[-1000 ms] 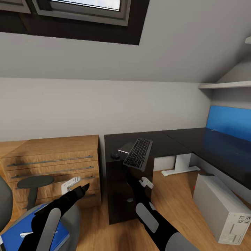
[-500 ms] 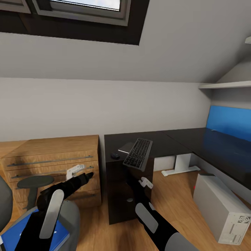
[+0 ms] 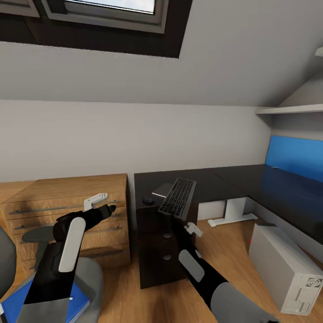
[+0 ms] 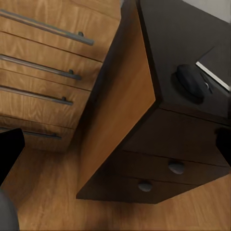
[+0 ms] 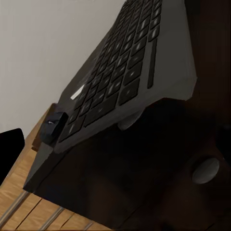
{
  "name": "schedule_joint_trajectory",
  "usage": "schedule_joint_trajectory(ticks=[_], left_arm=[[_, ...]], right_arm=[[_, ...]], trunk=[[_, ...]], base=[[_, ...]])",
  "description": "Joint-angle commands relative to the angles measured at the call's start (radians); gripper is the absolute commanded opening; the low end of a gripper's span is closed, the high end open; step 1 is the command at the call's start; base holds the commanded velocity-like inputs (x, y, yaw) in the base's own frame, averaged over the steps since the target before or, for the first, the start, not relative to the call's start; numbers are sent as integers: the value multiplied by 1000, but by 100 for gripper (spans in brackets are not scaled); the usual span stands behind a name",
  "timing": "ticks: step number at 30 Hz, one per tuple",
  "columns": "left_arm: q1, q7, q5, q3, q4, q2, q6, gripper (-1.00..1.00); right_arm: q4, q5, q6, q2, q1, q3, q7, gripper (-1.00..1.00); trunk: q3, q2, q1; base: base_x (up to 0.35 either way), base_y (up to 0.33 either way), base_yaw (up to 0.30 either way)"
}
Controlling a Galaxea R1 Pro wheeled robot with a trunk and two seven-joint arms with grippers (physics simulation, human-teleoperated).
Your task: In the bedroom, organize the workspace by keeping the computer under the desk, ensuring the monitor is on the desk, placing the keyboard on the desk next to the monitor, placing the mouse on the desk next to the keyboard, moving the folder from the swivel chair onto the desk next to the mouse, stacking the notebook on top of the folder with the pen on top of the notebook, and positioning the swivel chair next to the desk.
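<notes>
The black keyboard [image 3: 178,198] lies tilted over the front edge of the black desk [image 3: 224,179], above its drawers. Just below it, my right gripper [image 5: 115,144] is open in front of the drawers, its fingers apart around nothing. Left of the keyboard, the mouse [image 3: 148,200] and the grey notebook [image 3: 162,190] lie on the desk. My left gripper [image 3: 110,209] hangs open beside the desk's end, level with the mouse [image 4: 192,83]. The blue folder [image 3: 18,305] lies on the swivel chair [image 3: 92,273], partly behind my left arm. The computer [image 3: 287,269] stands on the floor. Monitor and pen are out of view.
A light wooden chest [image 3: 67,202] with bar handles stands against the desk's left side. A blue panel [image 3: 294,157] rises behind the desk's far wing, with a wall shelf [image 3: 291,109] above it. Wooden floor lies between desk and computer.
My left arm has risen and swung toward the desk's end. My right arm has lifted slightly under the keyboard. The keyboard has not moved.
</notes>
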Motion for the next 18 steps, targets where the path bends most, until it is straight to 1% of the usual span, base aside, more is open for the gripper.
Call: schedule_joint_trajectory(ticks=[1, 5, 18], left_arm=[[-1, 9, 10, 2, -1, -1, 3, 100], [-2, 9, 10, 4, -1, 0, 3, 100], [-3, 9, 8, 4, -1, -1, 3, 100]], right_arm=[[14, -7, -7, -1, -11, 5, -6, 100], [63, -8, -6, 0, -49, -4, -6, 100], [67, -8, -6, 1, -55, -4, -3, 100]], trunk=[[-1, -1, 0], [-1, -1, 0], [-1, -1, 0]], base=[[0, 0, 0], [0, 0, 0], [0, 0, 0]])
